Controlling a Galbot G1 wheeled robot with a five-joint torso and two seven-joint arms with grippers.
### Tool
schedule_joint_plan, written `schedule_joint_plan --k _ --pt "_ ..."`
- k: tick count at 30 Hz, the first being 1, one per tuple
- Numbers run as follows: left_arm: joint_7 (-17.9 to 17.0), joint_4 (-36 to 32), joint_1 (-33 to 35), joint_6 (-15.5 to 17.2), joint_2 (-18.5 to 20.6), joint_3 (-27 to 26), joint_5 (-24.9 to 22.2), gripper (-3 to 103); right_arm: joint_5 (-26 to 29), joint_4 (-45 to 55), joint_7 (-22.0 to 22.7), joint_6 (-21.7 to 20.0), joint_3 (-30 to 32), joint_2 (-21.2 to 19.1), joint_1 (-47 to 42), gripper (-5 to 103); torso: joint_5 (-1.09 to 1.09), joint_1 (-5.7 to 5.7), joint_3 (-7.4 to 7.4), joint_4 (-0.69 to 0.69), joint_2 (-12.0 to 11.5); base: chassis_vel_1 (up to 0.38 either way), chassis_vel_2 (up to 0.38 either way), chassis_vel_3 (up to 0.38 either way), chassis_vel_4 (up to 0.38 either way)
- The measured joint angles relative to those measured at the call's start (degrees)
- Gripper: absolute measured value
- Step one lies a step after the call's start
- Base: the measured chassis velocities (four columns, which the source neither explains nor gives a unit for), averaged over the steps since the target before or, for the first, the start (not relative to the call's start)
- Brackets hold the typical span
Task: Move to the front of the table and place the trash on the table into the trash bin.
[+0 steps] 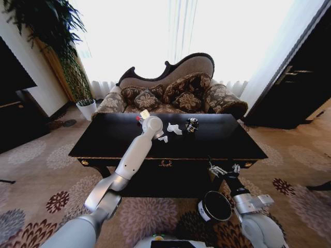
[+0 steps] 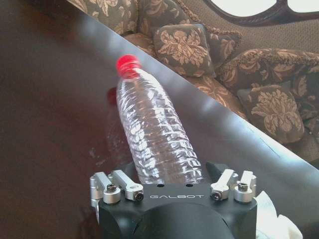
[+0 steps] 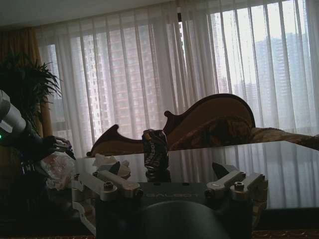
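The glossy black table (image 1: 103, 139) stands straight ahead. My left gripper (image 1: 143, 117) reaches over its middle and is open around a clear ribbed plastic bottle (image 2: 149, 129) with a red cap, lying on the tabletop. Just right of it lie two white paper wads (image 1: 174, 128) (image 1: 163, 138) and a dark crushed can (image 1: 192, 125), which is upright in the right wrist view (image 3: 155, 149). My right gripper (image 1: 225, 169) hangs open below the table's front edge, right above the dark round trash bin (image 1: 214, 206) on the carpet.
A patterned chaise sofa (image 1: 170, 93) with cushions stands close behind the table, before bright curtained windows. A potted plant (image 1: 85, 106) and a black TV cabinet (image 1: 15, 113) are at the left, a dark door (image 1: 300, 82) at the right. Patterned carpet surrounds the table.
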Motion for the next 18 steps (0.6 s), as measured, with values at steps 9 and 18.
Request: schedule_joint_plan --k 9,18 --pt "0.61 -3.65 1.06 -0.32 2.61 1.16 -1.51 53 -0.03 -0.1 0.36 0.06 -0.14 0.37 -0.27 100 -0.02 0.0 0.02 -0.01 -0.01 0.0 0.0 0.0 0.0" --pt "-0.24 -14.04 2.06 4.82 12.55 4.5 -4.46 32 -0.01 0.24 0.59 -0.08 -0.26 0.28 0.21 100 -0.02 0.0 0.01 -0.01 -0.01 0.0 0.0 0.0 0.0"
